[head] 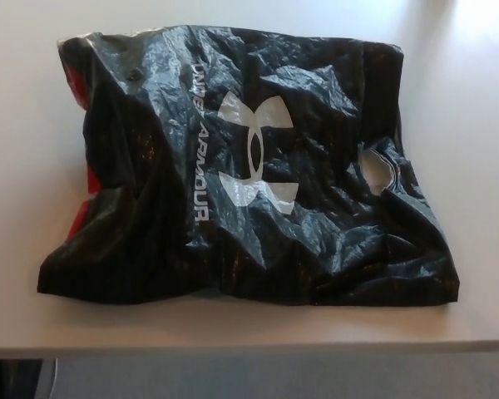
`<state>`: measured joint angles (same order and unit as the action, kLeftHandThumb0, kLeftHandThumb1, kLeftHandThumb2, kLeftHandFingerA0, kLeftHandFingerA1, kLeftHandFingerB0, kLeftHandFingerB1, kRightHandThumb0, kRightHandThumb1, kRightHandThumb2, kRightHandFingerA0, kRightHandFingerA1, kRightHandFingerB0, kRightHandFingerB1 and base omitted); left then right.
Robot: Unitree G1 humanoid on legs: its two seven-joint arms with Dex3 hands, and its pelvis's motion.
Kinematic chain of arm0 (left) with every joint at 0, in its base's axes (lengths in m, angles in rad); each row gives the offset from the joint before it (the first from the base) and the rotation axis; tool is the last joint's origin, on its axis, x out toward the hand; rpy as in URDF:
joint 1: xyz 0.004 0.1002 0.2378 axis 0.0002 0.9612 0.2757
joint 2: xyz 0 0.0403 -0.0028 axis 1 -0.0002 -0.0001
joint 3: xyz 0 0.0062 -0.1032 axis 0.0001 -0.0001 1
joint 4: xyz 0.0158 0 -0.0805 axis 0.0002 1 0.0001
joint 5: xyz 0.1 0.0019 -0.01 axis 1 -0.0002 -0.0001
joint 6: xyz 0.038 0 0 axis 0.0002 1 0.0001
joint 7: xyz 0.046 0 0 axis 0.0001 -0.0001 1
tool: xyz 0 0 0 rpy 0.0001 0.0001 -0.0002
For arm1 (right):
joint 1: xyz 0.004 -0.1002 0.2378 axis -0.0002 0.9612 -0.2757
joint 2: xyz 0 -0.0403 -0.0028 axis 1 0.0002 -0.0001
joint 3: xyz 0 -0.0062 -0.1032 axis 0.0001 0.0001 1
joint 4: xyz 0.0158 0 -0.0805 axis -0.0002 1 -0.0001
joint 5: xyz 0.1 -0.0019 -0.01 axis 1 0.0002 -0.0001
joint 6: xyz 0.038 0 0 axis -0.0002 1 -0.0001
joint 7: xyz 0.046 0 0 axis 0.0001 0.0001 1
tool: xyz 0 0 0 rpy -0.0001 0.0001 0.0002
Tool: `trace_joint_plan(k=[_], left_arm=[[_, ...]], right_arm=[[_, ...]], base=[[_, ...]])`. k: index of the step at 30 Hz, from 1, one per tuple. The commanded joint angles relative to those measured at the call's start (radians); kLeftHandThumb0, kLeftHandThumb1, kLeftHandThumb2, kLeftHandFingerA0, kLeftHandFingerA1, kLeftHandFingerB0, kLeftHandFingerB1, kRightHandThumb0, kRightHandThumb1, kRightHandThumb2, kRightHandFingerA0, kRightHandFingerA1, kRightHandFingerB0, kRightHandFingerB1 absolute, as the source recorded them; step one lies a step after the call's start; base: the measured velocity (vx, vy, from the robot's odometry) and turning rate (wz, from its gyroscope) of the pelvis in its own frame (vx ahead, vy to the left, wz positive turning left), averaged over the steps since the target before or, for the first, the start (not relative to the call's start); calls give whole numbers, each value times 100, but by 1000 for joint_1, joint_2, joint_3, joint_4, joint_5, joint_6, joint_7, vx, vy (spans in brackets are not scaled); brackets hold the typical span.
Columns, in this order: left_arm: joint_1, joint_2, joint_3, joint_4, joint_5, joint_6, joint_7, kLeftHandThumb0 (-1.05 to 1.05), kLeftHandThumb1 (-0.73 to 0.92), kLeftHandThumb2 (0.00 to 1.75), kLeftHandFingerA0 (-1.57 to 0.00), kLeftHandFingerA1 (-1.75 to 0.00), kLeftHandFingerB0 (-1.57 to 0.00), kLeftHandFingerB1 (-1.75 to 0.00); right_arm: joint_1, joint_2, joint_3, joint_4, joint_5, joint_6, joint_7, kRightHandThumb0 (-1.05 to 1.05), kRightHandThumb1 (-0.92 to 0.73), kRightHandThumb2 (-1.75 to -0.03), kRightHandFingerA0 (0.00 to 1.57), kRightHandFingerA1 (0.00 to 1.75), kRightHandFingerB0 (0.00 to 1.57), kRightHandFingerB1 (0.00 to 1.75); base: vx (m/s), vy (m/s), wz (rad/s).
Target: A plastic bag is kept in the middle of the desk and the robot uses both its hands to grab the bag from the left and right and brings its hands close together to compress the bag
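A crumpled black plastic bag (241,174) with a white logo and lettering lies flat in the middle of the white desk (474,125). Red shows along its left edge (81,212). A cut-out handle hole (381,170) sits on its right side. Neither of my hands shows in the head view.
The desk's front edge (249,349) runs just below the bag, with grey floor beyond it. Bare desk lies to the left, right and behind the bag.
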<state>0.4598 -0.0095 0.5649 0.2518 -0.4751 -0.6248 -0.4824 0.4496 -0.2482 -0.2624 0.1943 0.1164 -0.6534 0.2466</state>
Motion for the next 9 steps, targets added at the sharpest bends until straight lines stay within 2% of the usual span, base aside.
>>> trace_joint_plan(k=[1, 2, 4, 5, 9], left_arm=[[-26, 33, -1, 33, -36, -69, -56, -32, 61, 116, -1, -48, 0, -47], [-28, 38, -3, 28, -34, -65, -54, -32, 61, 116, -1, -48, 0, -47], [-27, 47, -7, 18, -35, -51, -58, -33, 61, 116, -1, -49, 0, -48], [-31, 55, -6, 17, -36, -41, -57, -32, 62, 116, -1, -48, 0, -47], [-37, 74, -6, 15, -23, -27, -44, -32, 62, 116, -1, -48, 0, -47]], right_arm=[[-3, 1, 12, -21, 69, 72, 37, -73, -78, -107, 2, 34, 8, 25], [-4, 2, 13, -23, 74, 82, 39, -65, -76, -109, 1, 36, 2, 29], [-5, 6, 13, -15, 75, 69, 41, -69, -76, -107, 2, 35, 6, 28], [-3, 9, 14, -14, 60, 63, 32, -63, -76, -108, 1, 37, 2, 30], [-5, 17, 20, -17, 76, 74, 40, -63, -76, -109, 0, 35, 2, 29]], base=[[0, 0, 0], [0, 0, 0], [0, 0, 0], [0, 0, 0], [0, 0, 0]])
